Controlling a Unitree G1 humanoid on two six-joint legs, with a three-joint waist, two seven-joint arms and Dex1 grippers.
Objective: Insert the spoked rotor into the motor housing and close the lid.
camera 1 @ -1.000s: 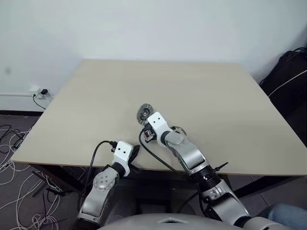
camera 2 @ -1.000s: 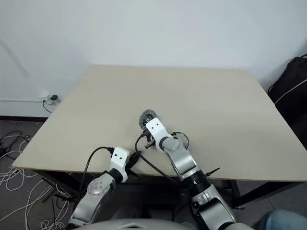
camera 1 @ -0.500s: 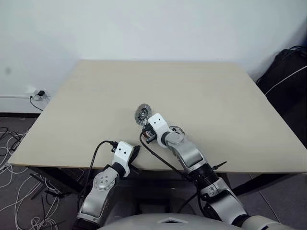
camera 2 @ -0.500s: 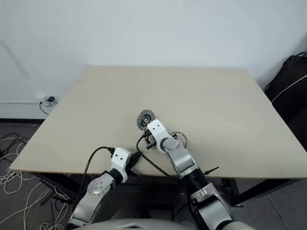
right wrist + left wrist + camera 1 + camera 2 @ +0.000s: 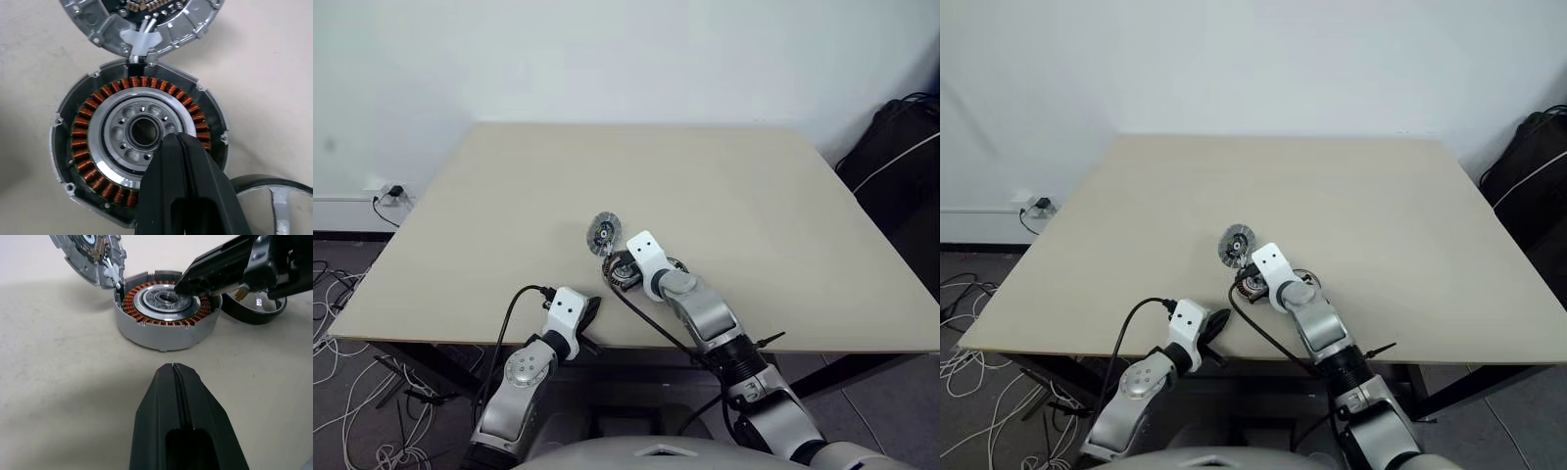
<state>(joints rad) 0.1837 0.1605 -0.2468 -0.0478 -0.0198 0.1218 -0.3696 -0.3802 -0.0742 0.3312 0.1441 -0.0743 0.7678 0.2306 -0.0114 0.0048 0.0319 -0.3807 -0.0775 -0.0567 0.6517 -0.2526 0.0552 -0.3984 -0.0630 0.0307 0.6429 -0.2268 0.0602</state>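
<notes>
From the head cameras I saw the motor housing [image 5: 625,271] near the table's [image 5: 754,215] near edge, its lid [image 5: 603,233] tilted up just beyond. My left wrist camera showed the left gripper [image 5: 174,369], fingers pressed together, empty, short of the housing. My right wrist camera showed the right gripper [image 5: 179,142] pressed together over the silver centre, spoked rotor [image 5: 274,196] lying beside.

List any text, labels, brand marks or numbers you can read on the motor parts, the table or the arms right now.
None readable.
The motor housing, the lid hinged open behind it and the spoked rotor beside it show bare metal and copper windings, no markings.
The table and both arms carry no legible print.
</notes>
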